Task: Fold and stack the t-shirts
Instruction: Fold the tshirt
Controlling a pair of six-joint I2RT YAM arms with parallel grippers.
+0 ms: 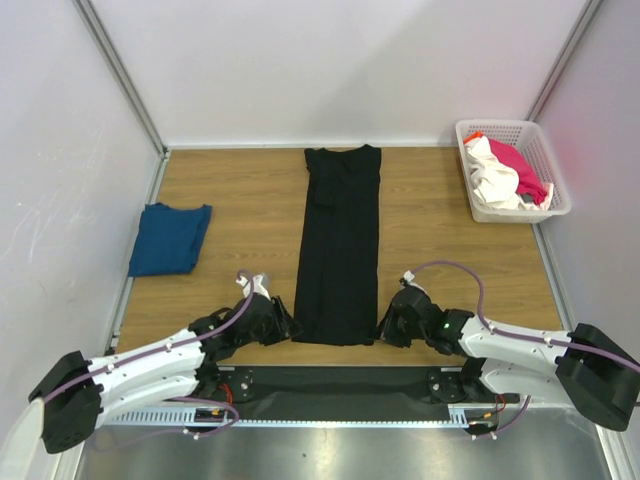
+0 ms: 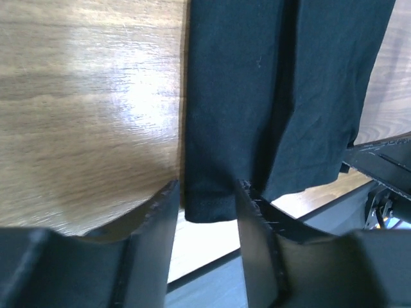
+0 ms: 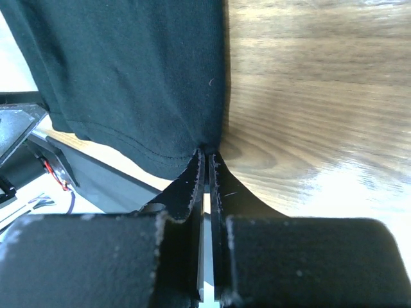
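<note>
The black t-shirt point(image 1: 339, 245) lies folded into a long narrow strip down the middle of the table, collar end far, hem near. My left gripper point(image 1: 283, 325) is open, its jaws on either side of the hem's near left corner point(image 2: 207, 202). My right gripper point(image 1: 385, 325) is shut on the hem's near right corner point(image 3: 207, 149). A folded dark blue t-shirt point(image 1: 168, 238) lies at the left. White point(image 1: 492, 177) and pink-red point(image 1: 520, 170) t-shirts are in the basket.
The white lattice basket point(image 1: 512, 128) stands at the far right corner. Walls close the table on three sides. The black rail at the table's near edge point(image 1: 340, 382) runs just below the hem.
</note>
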